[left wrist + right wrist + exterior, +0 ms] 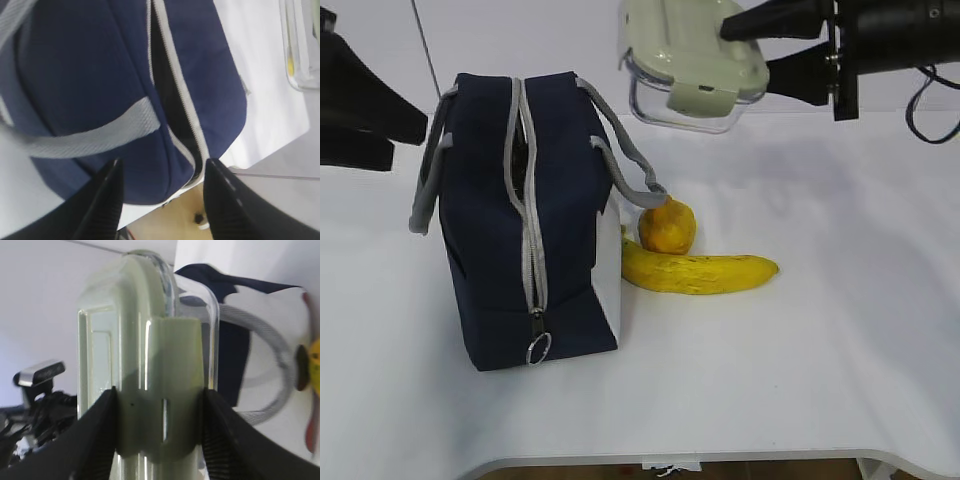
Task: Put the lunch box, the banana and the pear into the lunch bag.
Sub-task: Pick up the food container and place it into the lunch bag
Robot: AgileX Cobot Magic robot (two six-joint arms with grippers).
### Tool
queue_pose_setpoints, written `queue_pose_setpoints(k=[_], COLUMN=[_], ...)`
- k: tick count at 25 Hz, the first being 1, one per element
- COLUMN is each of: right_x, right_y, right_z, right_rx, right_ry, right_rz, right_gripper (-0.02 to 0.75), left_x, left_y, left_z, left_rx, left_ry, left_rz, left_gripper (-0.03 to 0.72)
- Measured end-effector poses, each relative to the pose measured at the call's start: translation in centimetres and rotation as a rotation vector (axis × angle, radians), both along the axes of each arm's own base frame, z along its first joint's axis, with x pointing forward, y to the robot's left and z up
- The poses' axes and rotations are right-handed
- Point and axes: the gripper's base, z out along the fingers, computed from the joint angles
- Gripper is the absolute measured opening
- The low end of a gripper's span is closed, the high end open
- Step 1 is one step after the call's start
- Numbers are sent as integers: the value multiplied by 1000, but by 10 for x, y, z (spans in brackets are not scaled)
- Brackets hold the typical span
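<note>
1. The exterior view looks down at a slant over the tabletop, taking in the lunch bag below and left of the right tool.
2. The left wrist view sits close above the lunch bag, facing down past the left tool.
3. The right wrist view looks along the right tool, very near the lunch box, which the exterior view shares.

right arm: black, round housing | cable: black, looped | hand fingers: black, ribbed pads
</note>
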Motion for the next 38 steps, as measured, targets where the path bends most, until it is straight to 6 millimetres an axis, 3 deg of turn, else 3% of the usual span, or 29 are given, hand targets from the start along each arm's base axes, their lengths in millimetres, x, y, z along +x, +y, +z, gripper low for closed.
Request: queue_pose_setpoints(k=[5,11,13,17,19,29,33,38], right_x=[-1,-5,-7,-10,-10,-9,-10,1], right_y=[26,47,55,68,72,91,109,114], right_z=[20,30,30,29,28,14,1,-24], right_rx=[8,7,7,-9,-28,-71,-77,-130], right_ry=[-70,-110,-111,-117,-122,-111,-81,-45], right_rz=[71,118,135,149,146,176,217,193], right_gripper=[370,370,370,370,370,370,370,370], left_x=[15,25,27,29,28,26,25,23], left_y=[-4,-8,-11,-12,-12,-13,-14,-14], left_z=[-15,-33,-37,-40,-40,-40,-40,-40], left_rx=[-46,-41,-42,-37,-36,-40,-43,-42], left_ry=[43,89,103,103,101,116,125,137], left_rz=[-12,-31,-40,-55,-63,-86,-97,-119], left_gripper=[394,376,316,71,13,-3,-3,-4])
